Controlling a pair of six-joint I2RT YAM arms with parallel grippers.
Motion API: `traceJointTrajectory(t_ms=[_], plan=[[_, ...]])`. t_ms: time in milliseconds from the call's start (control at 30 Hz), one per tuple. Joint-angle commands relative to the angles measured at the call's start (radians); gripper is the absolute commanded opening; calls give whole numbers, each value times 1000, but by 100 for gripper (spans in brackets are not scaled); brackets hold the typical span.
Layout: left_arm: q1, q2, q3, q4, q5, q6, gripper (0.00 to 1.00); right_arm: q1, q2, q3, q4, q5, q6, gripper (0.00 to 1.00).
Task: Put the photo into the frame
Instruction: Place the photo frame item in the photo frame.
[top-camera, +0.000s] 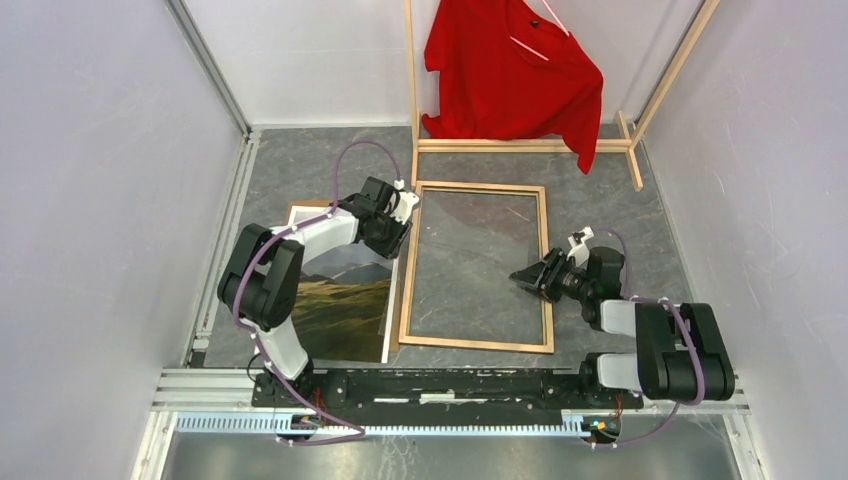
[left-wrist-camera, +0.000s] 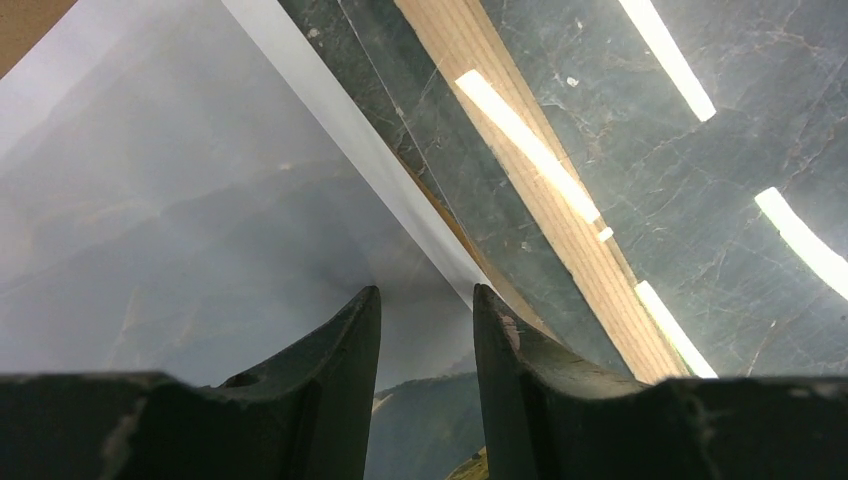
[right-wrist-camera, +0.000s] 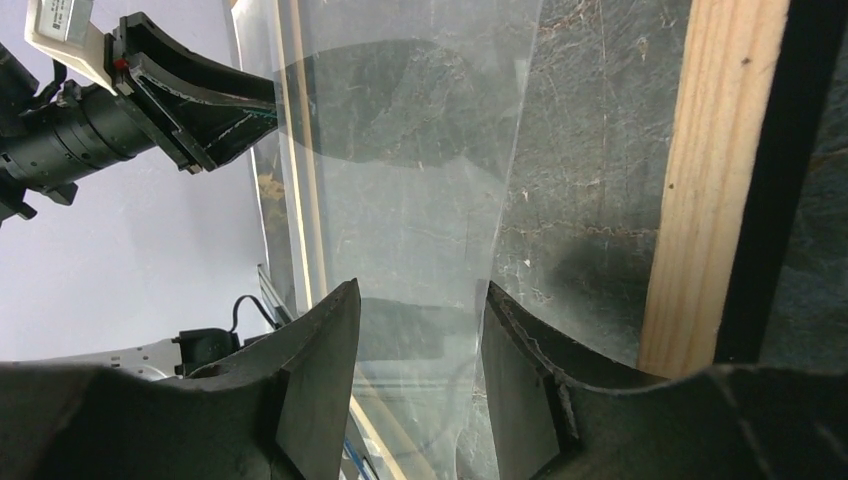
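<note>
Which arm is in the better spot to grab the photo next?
Left, most likely. The left claw hangs open right over the photo at its white edge, beside the frame. The right claw, open too, is over the far side of the frame, apart from the photo.

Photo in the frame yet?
No: the photo lies picture side up outside the frame, left of its left rail.
</note>
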Motion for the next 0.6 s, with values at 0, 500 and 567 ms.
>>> traceJointTrajectory(t_ms=[0,500,567], plan=[[-7,15,26,30,2,13,46,19,27,33,96,11,6,52],[-9,10,18,29,-5,21,46,75,123,7,145,77,-17,58],[-10,8,17,29,-7,23,46,82,118,7,167,75,-8,58]])
